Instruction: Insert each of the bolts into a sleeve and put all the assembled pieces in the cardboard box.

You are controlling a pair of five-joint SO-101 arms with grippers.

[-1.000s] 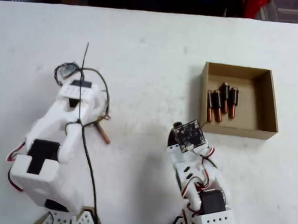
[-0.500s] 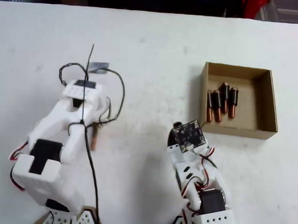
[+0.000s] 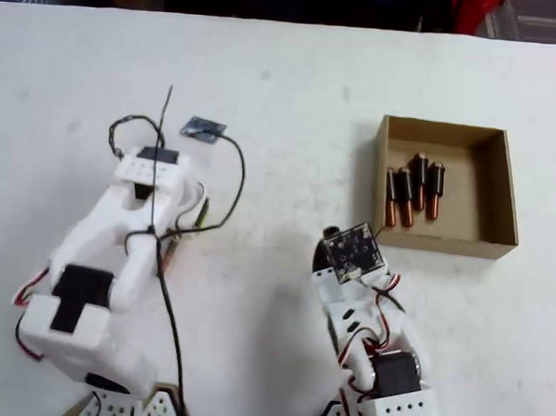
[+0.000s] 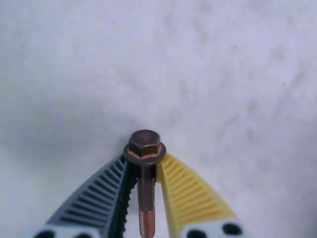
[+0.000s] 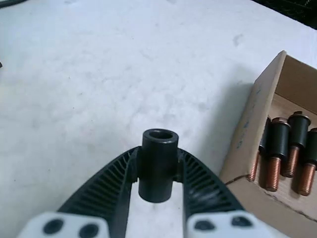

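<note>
Bolt [image 4: 145, 181] sits clamped between left fingers [image 4: 190, 196], its tip cut off; right fingers [image 5: 106, 191] grip sleeve [image 5: 158, 166].

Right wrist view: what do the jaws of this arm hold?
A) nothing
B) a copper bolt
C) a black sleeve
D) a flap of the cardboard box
C: a black sleeve sits clamped between the jaws, its open bore visible at the far end; the cardboard box stands apart, off to one side.
</note>
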